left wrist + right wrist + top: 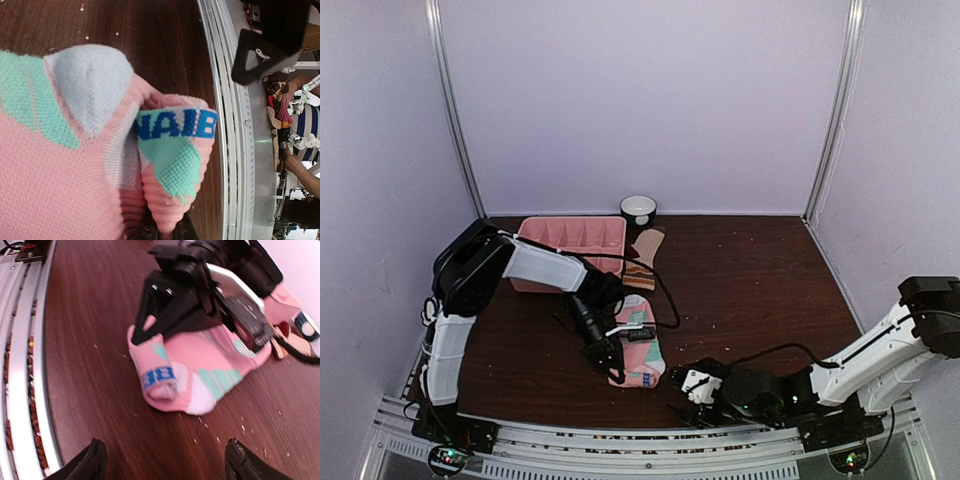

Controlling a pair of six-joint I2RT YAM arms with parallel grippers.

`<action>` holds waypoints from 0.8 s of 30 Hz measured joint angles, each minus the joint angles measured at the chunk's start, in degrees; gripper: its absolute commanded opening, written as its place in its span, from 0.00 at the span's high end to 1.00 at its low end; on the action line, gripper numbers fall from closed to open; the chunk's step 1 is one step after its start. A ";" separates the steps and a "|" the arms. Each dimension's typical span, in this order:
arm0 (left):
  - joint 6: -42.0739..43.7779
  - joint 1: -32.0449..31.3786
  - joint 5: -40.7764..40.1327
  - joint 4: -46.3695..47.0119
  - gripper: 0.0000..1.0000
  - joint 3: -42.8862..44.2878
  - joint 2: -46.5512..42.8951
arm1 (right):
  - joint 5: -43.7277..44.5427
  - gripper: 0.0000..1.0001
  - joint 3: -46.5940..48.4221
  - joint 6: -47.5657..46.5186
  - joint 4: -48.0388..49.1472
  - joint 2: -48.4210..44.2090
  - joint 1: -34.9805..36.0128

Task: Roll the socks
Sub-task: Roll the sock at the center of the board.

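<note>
On the dark wooden table [760,280] I see the pink plastic divided tray [570,235] far left. The pink, teal and white knitted sock [645,365] lies near centre, its long axis near-to-far and its rolled, lettered end nearest. The tan striped sock [646,250] lies just right of the tray. The left gripper [612,362] pinches the pink sock; the right gripper [165,462] gapes wide, empty.

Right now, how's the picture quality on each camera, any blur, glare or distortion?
Top external: even soft light, no glare, the pink sock small but clear. Left wrist: the sock's knit is sharp up close, background at far right washed out. Right wrist: slightly soft overall, its own fingers dark and blurred at the bottom edge, the metal rail curved by the wide lens.
</note>
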 measured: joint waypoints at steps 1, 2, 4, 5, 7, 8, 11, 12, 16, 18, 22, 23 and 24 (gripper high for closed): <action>-0.11 0.04 0.04 -0.20 1.00 0.07 0.07 | -1.64 0.26 1.03 -1.79 0.94 1.03 -0.02; -0.26 0.04 0.04 -0.35 1.00 0.15 0.13 | -3.69 0.28 2.93 -3.80 1.64 2.80 -0.15; -0.61 0.04 -0.09 -0.52 1.00 0.57 0.33 | -6.64 0.31 6.14 -6.80 2.67 5.77 -0.55; -0.83 0.04 -0.20 -0.63 1.00 0.74 0.44 | -8.17 0.32 7.72 -8.09 3.17 7.28 -0.76; -1.25 0.04 -0.31 -0.94 1.00 1.05 0.68 | -10.99 0.34 10.60 -10.08 3.74 10.14 -1.49; -1.46 0.04 -0.33 -1.09 1.00 1.22 0.79 | -12.26 0.35 11.82 -11.17 3.85 11.52 -1.95; -1.90 0.04 -0.52 -1.68 1.00 1.70 1.03 | -14.58 0.38 13.97 -13.00 3.87 14.45 -3.28; -1.95 0.02 -0.63 -1.81 1.00 1.81 1.05 | -15.21 0.39 14.58 -13.77 3.82 15.39 -3.80; -2.08 0.02 -0.94 -2.23 1.00 2.25 1.25 | -16.37 0.50 16.55 -15.87 2.95 18.40 -5.60; -2.08 0.02 -1.18 -2.45 1.00 2.43 1.27 | -16.41 0.61 17.68 -17.00 2.43 19.52 -6.23; -1.99 0.02 -1.66 -3.08 0.88 2.67 1.27 | -15.67 0.77 19.63 -17.59 1.42 20.94 -7.26; -1.84 0.04 -1.68 -3.26 0.81 2.69 1.27 | -15.58 0.80 19.85 -17.49 1.14 20.96 -7.61; -1.57 0.04 -1.70 -3.41 0.74 2.69 1.27 | -15.58 0.83 19.91 -17.20 0.98 20.96 -7.93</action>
